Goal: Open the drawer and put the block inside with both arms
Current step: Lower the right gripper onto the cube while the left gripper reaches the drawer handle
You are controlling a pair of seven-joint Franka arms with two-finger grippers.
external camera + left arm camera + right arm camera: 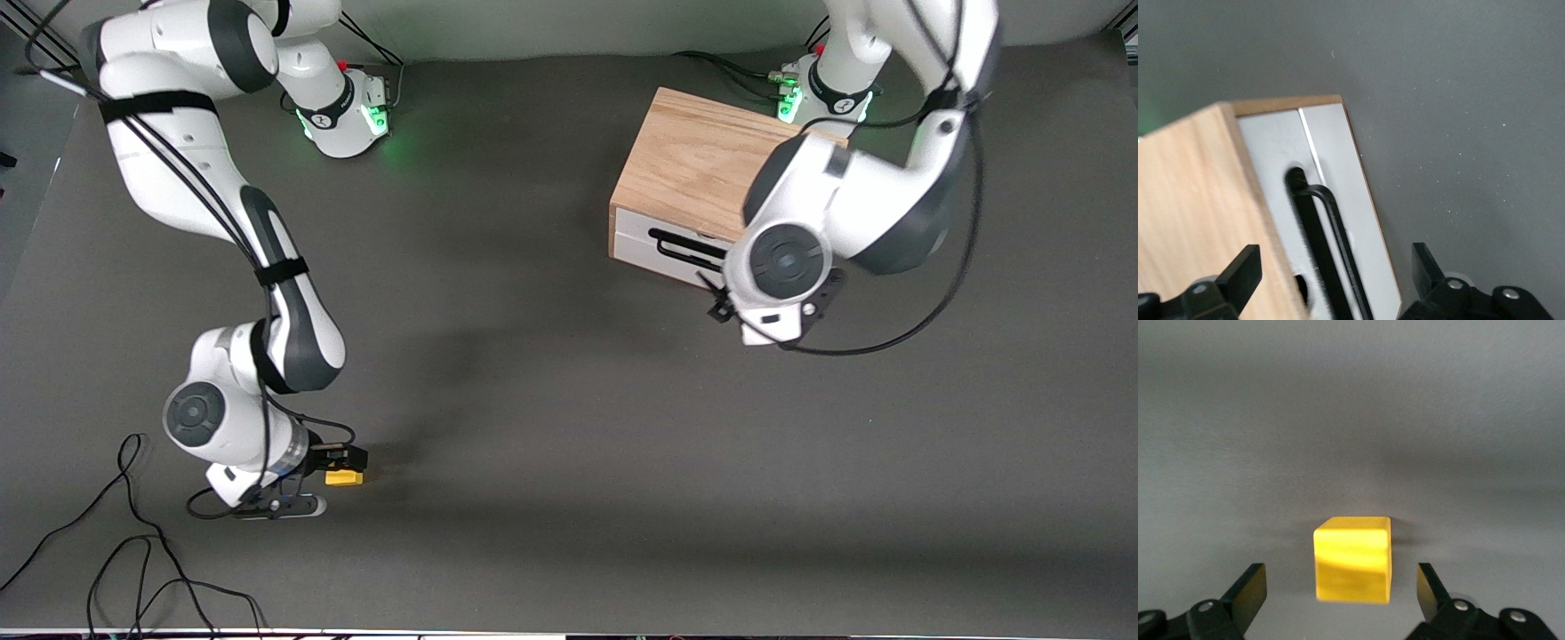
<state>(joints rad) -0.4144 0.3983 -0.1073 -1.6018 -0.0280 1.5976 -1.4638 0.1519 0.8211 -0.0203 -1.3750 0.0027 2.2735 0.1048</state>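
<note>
Near the surface's (551, 427) front edge, toward the right arm's end, you see the right claw (1338, 593) spread around the yellow block (344, 477), not touching it. Your left claw (1338, 273), also spread, hangs at the closed drawer's (662, 253) black handle (1328, 253).

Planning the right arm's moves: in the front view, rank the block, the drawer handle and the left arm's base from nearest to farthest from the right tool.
1. Block, on the table right at the open right tool.
2. Drawer handle, on the cabinet's white front, toward the left arm's end.
3. Left arm's base, green-lit, at the table's edge by the cabinet.
</note>
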